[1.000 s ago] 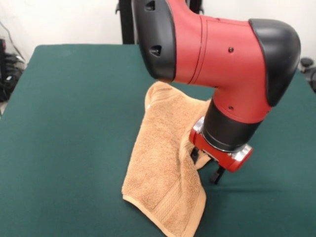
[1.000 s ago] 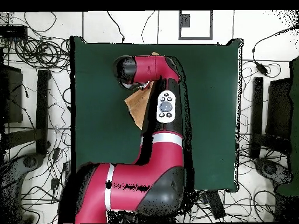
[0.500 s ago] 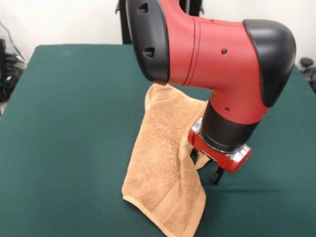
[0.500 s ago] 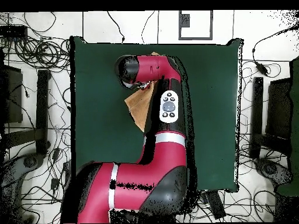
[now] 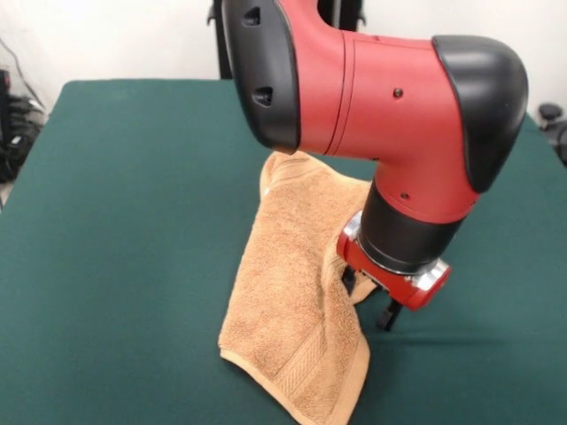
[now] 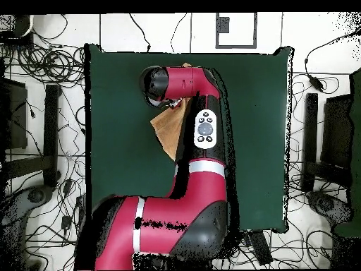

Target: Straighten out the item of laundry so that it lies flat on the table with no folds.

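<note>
Tan-orange terry towel (image 5: 297,301), rumpled and folded with woven band at hem, on dark green felt surface (image 5: 124,221); hand (image 5: 370,305) state unclear.

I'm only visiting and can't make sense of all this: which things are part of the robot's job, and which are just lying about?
Part of the job:
towel
green table
gripper, down at the towel's edge

Lying about:
cables on the floor
black stands beside the table

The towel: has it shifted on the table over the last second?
No. In the front view the towel keeps the same outline and place on the table, its hem corner near the picture's bottom edge; only the arm's housing above edged slightly left.
</note>
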You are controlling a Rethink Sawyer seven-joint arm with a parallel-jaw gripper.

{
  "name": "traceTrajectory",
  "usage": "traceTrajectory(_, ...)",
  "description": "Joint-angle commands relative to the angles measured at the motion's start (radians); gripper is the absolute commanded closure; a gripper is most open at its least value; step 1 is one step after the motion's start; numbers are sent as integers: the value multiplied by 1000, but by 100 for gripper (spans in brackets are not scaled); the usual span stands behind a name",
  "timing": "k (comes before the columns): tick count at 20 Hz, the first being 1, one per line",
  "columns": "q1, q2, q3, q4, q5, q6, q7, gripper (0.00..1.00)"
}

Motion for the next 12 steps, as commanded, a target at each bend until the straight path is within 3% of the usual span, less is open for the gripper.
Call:
traceTrajectory(1, 3, 171, 129, 81, -96, -227, -238, 0)
traceTrajectory(7, -10, -20, 145, 251, -38, -91, -293, 0)
traceTrajectory(12, -39, -121, 188, 350, -10, -74, -317, 0)
